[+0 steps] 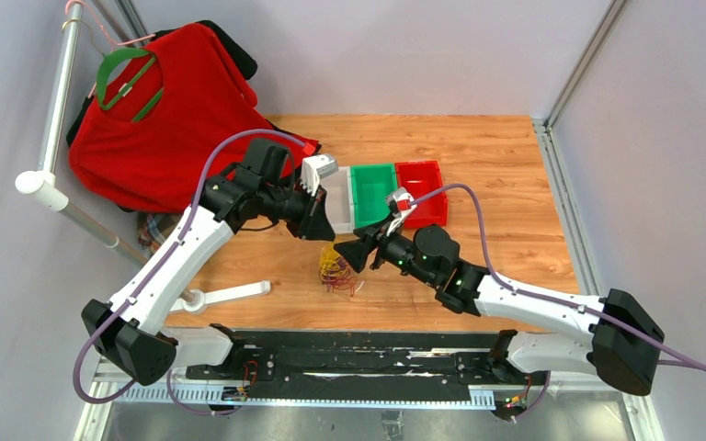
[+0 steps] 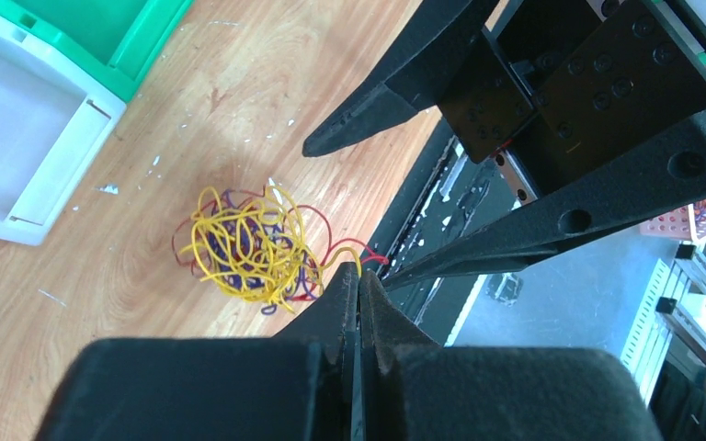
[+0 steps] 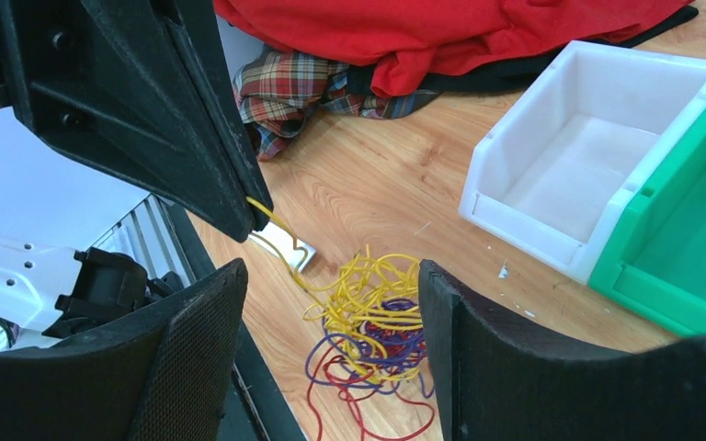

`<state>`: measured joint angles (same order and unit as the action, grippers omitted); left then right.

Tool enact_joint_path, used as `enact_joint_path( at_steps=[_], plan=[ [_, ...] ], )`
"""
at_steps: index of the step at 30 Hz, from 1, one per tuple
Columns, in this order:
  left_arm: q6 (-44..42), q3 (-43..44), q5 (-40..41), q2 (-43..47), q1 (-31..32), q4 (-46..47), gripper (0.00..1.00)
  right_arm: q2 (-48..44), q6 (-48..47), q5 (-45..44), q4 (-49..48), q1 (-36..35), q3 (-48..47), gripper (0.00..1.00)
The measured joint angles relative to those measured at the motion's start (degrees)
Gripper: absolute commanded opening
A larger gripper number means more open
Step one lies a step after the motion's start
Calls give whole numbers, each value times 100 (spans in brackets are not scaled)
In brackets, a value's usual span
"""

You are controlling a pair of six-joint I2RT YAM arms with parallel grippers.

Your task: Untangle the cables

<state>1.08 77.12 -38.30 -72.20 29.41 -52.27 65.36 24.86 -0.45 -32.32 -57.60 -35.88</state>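
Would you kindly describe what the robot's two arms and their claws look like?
Both the left arm and the right arm have white links with black joints and black bases, and a lilac hose loops along each. The left claw and right claw are matte black, with long fingers tapering to a point. The right one's inner pads show a fine mesh texture.

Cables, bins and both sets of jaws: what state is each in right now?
cables, tangled in one bunch hanging above the table, one yellow strand pulled up
left gripper, jaws shut on that yellow strand
right gripper, jaws open either side of the bunch, holding nothing
white bin, upright, nothing inside
green bin, upright, nothing inside
red bin, upright, partly hidden, no cable seen
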Motion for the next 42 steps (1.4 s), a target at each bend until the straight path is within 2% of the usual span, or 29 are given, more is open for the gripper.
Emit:
enact_joint_path(
  at_steps=[11, 31, 42],
  plan=[
    [92, 0, -149, 0, -2, -2, 1, 310, -39, -293, -39, 0, -210, 64],
    [90, 125, -1346, 61, 0, -20, 1, 664, -39, -667, -273, 0, -356, 62],
    [109, 761, -1488, 13, 0, -59, 1, 1351, 164, -619, -533, 0, -380, 59]
  ],
)
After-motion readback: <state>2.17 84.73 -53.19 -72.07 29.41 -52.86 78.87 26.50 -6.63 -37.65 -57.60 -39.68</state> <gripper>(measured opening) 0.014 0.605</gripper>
